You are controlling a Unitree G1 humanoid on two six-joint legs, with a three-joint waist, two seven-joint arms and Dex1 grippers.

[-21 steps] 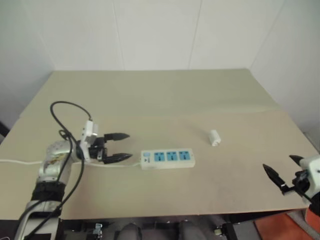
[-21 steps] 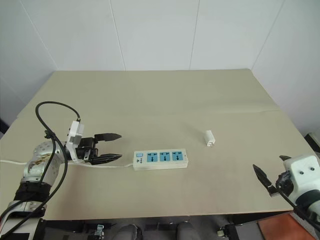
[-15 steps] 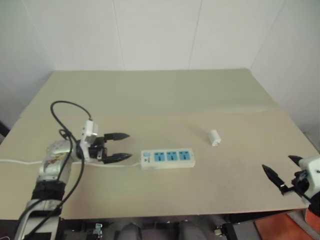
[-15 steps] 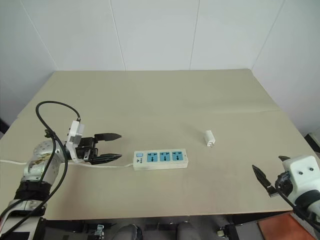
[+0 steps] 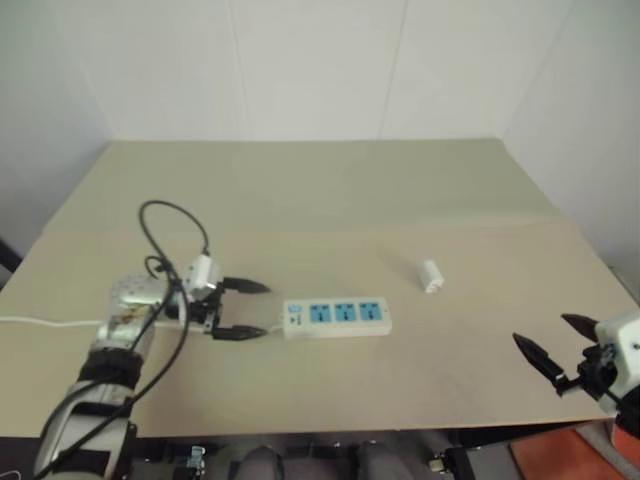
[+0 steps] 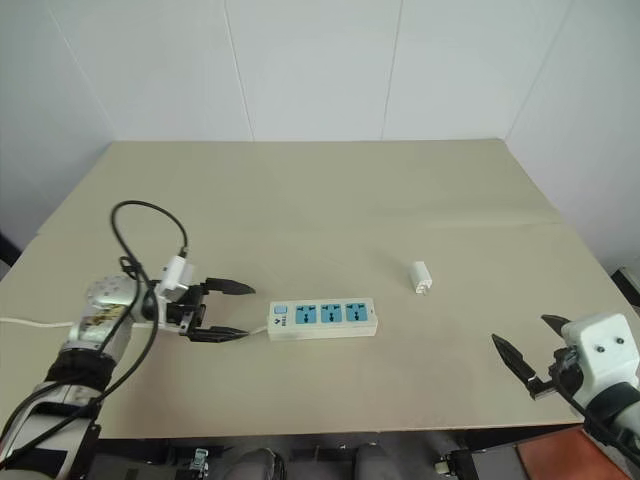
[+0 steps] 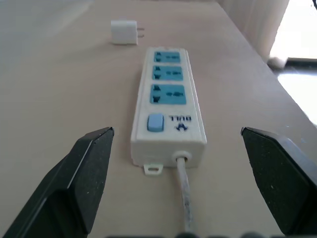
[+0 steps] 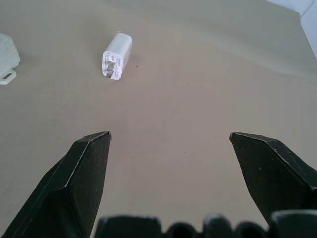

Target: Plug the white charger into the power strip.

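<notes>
Left gripper [image 6: 228, 310] wide open, just short of the cable end of the power strip [image 6: 322, 317], likely to pin it. Charger [image 6: 420, 277] lies loose on the table [image 6: 330, 190] beyond the strip's far end. Right gripper [image 6: 528, 352] open, empty, aimed toward it.

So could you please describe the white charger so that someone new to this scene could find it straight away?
Start at the tan table and find the power strip with three blue sockets near its front edge. The charger lies alone on the bare tabletop, beyond the strip's cable-free end and towards the robot's right. It is a small white block with rounded corners, far shorter than the strip and with no blue on it.
</notes>
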